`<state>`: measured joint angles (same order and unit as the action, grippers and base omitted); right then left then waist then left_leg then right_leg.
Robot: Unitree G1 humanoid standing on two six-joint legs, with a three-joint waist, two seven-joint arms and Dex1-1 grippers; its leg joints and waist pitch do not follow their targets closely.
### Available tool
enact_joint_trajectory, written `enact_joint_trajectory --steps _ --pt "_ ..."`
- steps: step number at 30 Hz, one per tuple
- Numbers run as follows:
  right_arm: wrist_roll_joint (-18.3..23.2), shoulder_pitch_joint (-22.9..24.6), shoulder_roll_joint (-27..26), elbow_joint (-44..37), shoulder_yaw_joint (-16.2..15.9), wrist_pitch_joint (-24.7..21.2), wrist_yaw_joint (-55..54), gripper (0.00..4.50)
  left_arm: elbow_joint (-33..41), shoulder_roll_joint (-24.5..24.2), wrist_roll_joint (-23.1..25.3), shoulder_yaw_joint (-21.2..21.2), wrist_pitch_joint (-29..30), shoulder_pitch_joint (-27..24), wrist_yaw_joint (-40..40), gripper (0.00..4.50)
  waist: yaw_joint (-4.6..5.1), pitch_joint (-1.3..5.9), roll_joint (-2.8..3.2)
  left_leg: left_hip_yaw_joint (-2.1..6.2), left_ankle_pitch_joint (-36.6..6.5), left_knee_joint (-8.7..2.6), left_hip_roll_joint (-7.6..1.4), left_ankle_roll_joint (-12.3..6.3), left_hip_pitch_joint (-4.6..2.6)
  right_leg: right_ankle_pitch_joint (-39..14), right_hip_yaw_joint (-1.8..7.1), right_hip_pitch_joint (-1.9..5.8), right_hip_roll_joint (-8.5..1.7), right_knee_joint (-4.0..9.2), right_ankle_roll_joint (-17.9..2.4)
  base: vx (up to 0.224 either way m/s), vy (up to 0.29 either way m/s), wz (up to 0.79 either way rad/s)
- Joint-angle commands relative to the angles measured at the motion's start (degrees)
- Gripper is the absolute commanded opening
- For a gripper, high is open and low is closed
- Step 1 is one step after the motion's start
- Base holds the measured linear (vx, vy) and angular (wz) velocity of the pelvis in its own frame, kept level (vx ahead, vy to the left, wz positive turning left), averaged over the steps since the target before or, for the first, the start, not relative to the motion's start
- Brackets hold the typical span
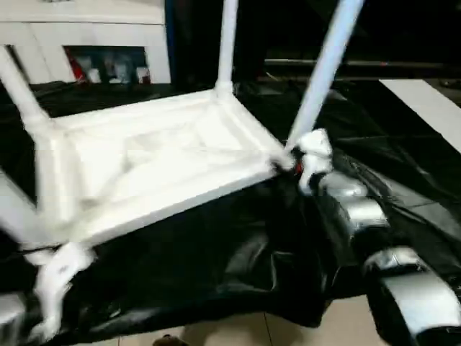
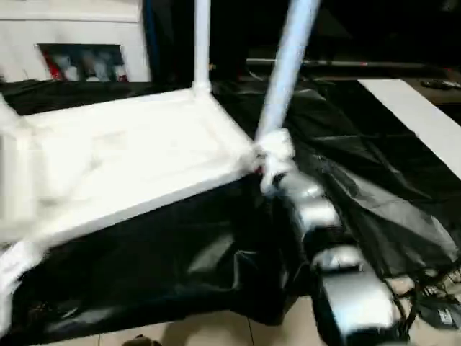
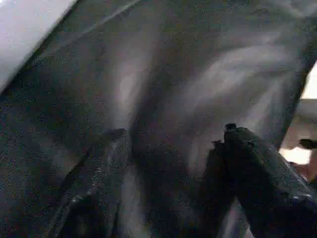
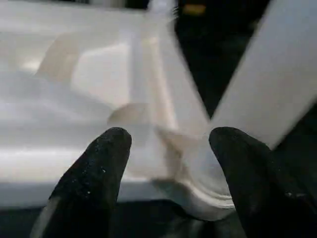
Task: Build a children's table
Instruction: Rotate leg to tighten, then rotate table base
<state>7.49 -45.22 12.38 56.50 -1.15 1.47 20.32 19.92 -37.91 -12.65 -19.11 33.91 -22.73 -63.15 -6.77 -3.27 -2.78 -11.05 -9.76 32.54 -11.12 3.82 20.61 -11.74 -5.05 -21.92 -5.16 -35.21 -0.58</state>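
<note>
The tabletop (image 1: pixel 151 162) lay upside down on the black-draped work table (image 1: pixel 403 144), tipped up a bit. All the legs (image 1: pixel 328 65) I could see were in their corner sockets.

My right gripper (image 4: pixel 168 163) had its two black fingers (image 4: pixel 96 173) partly open around the near right corner, where one leg leans. I could not tell if it was touching. My left gripper (image 3: pixel 173 168) was open wider, holding nothing, over black cloth.

I thought the job was to build a children's table.

The corner sat well back from the work table's front edge, so I had room there. The far right side had more.
</note>
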Motion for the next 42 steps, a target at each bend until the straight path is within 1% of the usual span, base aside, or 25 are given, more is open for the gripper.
enact_joint_trajectory --steps 1,3,4,5,8,10,11,12,17,21,23,24,26,27,28,29,30,32,33,34,35,38,39,41,42 --pt "0.6 -0.1 0.5 1.2 1.5 1.2 -0.6 3.11 -0.5 -0.9 0.3 -2.9 -1.7 -1.1 -0.3 3.69 0.57 2.92 1.22 0.99 -18.8 -4.1 -2.45 1.17 -1.06 -11.9 3.47 1.1 -2.83 4.14 -10.0 0.0 0.0 0.0" --pt "0.9 0.6 0.2 0.9 1.6 2.3 0.9 3.11 -2.5 -1.1 -0.2 -6.7 -4.5 -2.7 -0.1 3.97 0.83 2.97 1.04 1.12 -17.7 -4.11 -2.35 0.39 -0.61 -11.2 3.47 1.44 -2.95 4.09 -9.7 0.0 0.0 0.0" --pt "0.9 0.6 0.1 1.3 1.6 2.9 1.1 3.11 -3.0 -1.2 -0.5 -7.5 -5.4 -3.1 0.1 4.08 0.92 2.96 1.06 1.14 -17.7 -4.1 -2.34 0.3 -0.6 -11.3 3.49 1.43 -2.95 4.13 -9.7 0.0 0.0 0.0" --pt "1.5 1.7 -0.2 0.7 1.5 4.1 4.3 3.11 -4.6 -0.7 -2.5 -10.8 -7.1 -2.5 0.6 4.1 1.11 2.97 0.87 1.07 -18.7 -4.01 -2.26 -0.07 -0.71 -12.2 3.52 1.37 -2.95 4.21 -9.8 0.0 0.0 0.0" --pt "1.9 3.0 -0.3 -0.2 1.3 5.0 6.7 3.11 -5.9 -0.6 -4.4 -13.7 -7.9 -1.8 0.7 4.41 1.18 2.94 1.08 1.12 -19.1 -4.09 -2.44 -0.3 -0.93 -12.4 3.58 1.25 -2.94 4.31 -10.4 0.0 0.0 0.0" --pt "2.5 5.7 -0.2 -2.3 1.4 5.3 9.8 3.11 -8.1 -0.7 -6.6 -17.4 -9.0 -0.4 0.7 4.41 1.09 2.88 1.13 1.04 -19.0 -4.09 -2.4 -0.28 -0.96 -11.8 3.54 1.27 -2.75 4.28 -10.7 0.0 0.0 0.0" --pt "2.5 5.7 -0.2 -2.3 1.4 5.3 9.8 3.11 -8.2 -0.7 -6.6 -17.4 -9.0 -0.4 0.7 4.41 1.06 2.86 1.07 1.02 -19.1 -4.13 -2.5 -0.33 -0.9 -11.6 3.59 1.33 -2.83 4.2 -10.9 0.0 0.0 0.0" --pt "2.6 8.0 0.1 -4.5 1.4 5.1 10.6 3.11 -9.2 -1.8 -7.3 -18.9 -8.9 -1.6 -0.9 4.41 1.01 2.9 1.13 1.08 -18.8 -4.21 -2.6 -0.11 -0.89 -11.5 3.51 1.48 -2.78 4.16 -11.0 0.0 0.0 0.0" --pt "2.3 12.9 1.1 -8.6 0.7 4.8 12.3 3.11 -12.6 -4.0 -7.4 -21.2 -10.9 -3.5 -2.0 4.41 0.74 2.68 1.07 1.01 -20.7 -4.35 -2.76 0.18 -1.02 -15.6 3.63 1.21 -2.81 4.51 -10.0 0.0 0.0 0.0" --pt "2.2 14.7 1.5 -9.9 0.8 4.8 13.0 3.11 -15.1 -5.6 -7.3 -22.9 -12.0 -3.8 -2.4 4.41 0.48 2.56 1.02 1.01 -21.5 -4.41 -2.77 0.43 -1.13 -17.2 3.96 1.01 -2.69 4.68 -9.6 0.0 0.0 0.0" --pt "2.3 15.5 1.7 -10.8 1.1 4.5 13.5 3.11 -17.6 -6.3 -7.6 -24.6 -14.0 -2.4 -2.0 4.41 0.34 2.42 0.99 1.06 -22.5 -4.46 -2.74 0.72 -1.31 -19.1 4.07 0.83 -2.65 4.88 -9.2 0.0 0.0 0.0" --pt "2.5 16.2 1.6 -11.9 1.1 4.0 14.1 3.11 -18.0 -5.5 -9.6 -25.5 -14.2 0.7 -0.5 4.41 0.22 2.47 0.91 1.06 -23.1 -4.45 -2.76 0.96 -1.53 -19.7 4.12 0.76 -2.65 4.93 -9.1 0.0 0.0 0.0" --pt "2.6 16.7 1.3 -12.7 0.9 3.7 14.7 3.11 -17.9 -4.9 -10.6 -25.6 -14.4 2.8 0.5 4.41 -0.14 2.45 1.04 0.88 -23.8 -4.29 -2.75 1.14 -2.02 -18.7 4.28 0.29 -2.59 4.95 -9.8 0.0 0.0 0.0" --pt "2.5 17.4 0.9 -14.1 0.0 3.1 15.7 3.11 -17.0 -3.4 -12.6 -24.4 -13.7 5.8 1.9 4.41 -0.24 2.45 1.09 1.05 -23.7 -4.51 -2.83 1.48 -1.76 -18.7 4.18 0.67 -2.6 4.78 -10.0 0.0 0.0 0.0" --pt "2.5 17.6 0.8 -14.5 -0.3 2.8 16.1 3.11 -16.7 -3.0 -13.1 -23.9 -13.6 6.5 2.1 4.41 -0.37 2.51 1.13 1.05 -24.1 -4.53 -2.89 1.7 -1.95 -18.6 4.15 0.59 -2.56 4.75 -10.0 0.0 0.0 0.0" --pt "2.4 17.8 0.7 -14.7 -0.4 2.7 16.3 3.11 -16.5 -2.8 -13.4 -23.5 -13.5 6.8 2.1 4.41 -0.46 2.52 1.15 1.09 -24.3 -4.53 -2.88 1.97 -1.83 -18.1 4.22 0.59 -2.64 4.61 -10.1 0.0 0.0 0.0" --pt "2.5 18.1 0.6 -15.3 -0.7 2.5 16.8 3.11 -16.4 -2.4 -13.9 -22.9 -13.8 7.5 2.3 4.41 -0.34 2.61 0.99 1.25 -23.9 -4.69 -2.85 2.06 -1.43 -18.3 4.13 1.0 -2.7 4.53 -9.7 0.0 0.0 0.0" --pt "1.2 18.3 0.1 -15.0 -2.1 2.0 17.0 3.11 -15.8 0.2 -16.9 -20.1 -13.0 13.0 4.3 4.41 -0.28 2.77 0.61 1.09 -23.7 -4.54 -2.78 2.22 -1.71 -18.5 4.18 0.9 -2.67 4.59 -9.3 0.0 0.0 0.0" --pt "0.9 18.1 0.0 -14.6 -2.2 2.1 16.6 3.11 -15.7 0.6 -17.3 -19.5 -12.9 14.0 4.6 4.41 -0.65 2.77 0.92 0.85 -23.9 -4.32 -2.72 2.56 -2.37 -17.8 4.31 0.18 -2.62 4.81 -9.9 0.0 0.0 0.0" --pt "0.7 18.0 0.0 -14.3 -2.2 2.1 16.4 3.11 -15.7 0.8 -17.4 -19.2 -12.8 14.4 4.7 4.41 -0.57 2.76 0.85 0.89 -24.0 -4.27 -2.68 2.64 -2.21 -17.5 4.36 0.3 -2.67 4.69 -10.1 0.0 0.0 0.0" --pt "0.5 17.8 0.0 -13.9 -2.2 2.0 15.9 3.11 -15.6 1.0 -17.6 -19.0 -12.7 14.7 4.6 4.41 -0.61 2.93 0.72 1.16 -23.1 -4.46 -2.67 2.71 -1.67 -17.2 4.25 0.9 -2.8 4.47 -9.8 0.0 0.0 0.0" --pt "-2.3 15.4 -0.9 -9.6 -1.5 1.0 9.4 3.11 -12.0 2.7 -21.7 -15.5 -8.5 17.2 4.1 4.41 -0.59 3.14 0.8 0.98 -22.9 -4.24 -2.56 3.89 -2.31 -16.2 4.26 0.42 -2.72 4.34 -10.2 0.0 0.0 0.0" --pt "-2.7 14.8 -1.1 -8.7 -1.4 0.5 7.9 3.11 -10.1 2.8 -23.2 -14.5 -6.7 16.9 3.8 4.41 -0.52 3.05 0.75 1.08 -23.1 -4.33 -2.51 4.15 -1.94 -15.6 4.24 0.66 -2.61 4.15 -10.3 0.0 0.0 0.0" --pt "-3.9 12.6 -1.9 -5.4 -1.5 -0.3 3.6 3.11 -2.3 1.4 -28.9 -10.0 -0.1 14.2 1.4 4.41 -0.65 3.12 0.46 0.99 -23.6 -4.23 -2.5 4.12 -2.07 -15.8 4.22 0.52 -2.51 4.12 -9.7 0.0 0.0 0.0" --pt "-3.9 12.6 -1.9 -5.4 -1.5 -0.3 3.6 3.11 -2.3 1.4 -28.9 -10.0 -0.1 14.2 1.4 4.41 -0.55 3.16 0.5 1.07 -23.4 -4.21 -2.48 4.16 -1.87 -15.4 4.23 0.66 -2.55 3.89 -9.8 0.0 0.0 0.0"
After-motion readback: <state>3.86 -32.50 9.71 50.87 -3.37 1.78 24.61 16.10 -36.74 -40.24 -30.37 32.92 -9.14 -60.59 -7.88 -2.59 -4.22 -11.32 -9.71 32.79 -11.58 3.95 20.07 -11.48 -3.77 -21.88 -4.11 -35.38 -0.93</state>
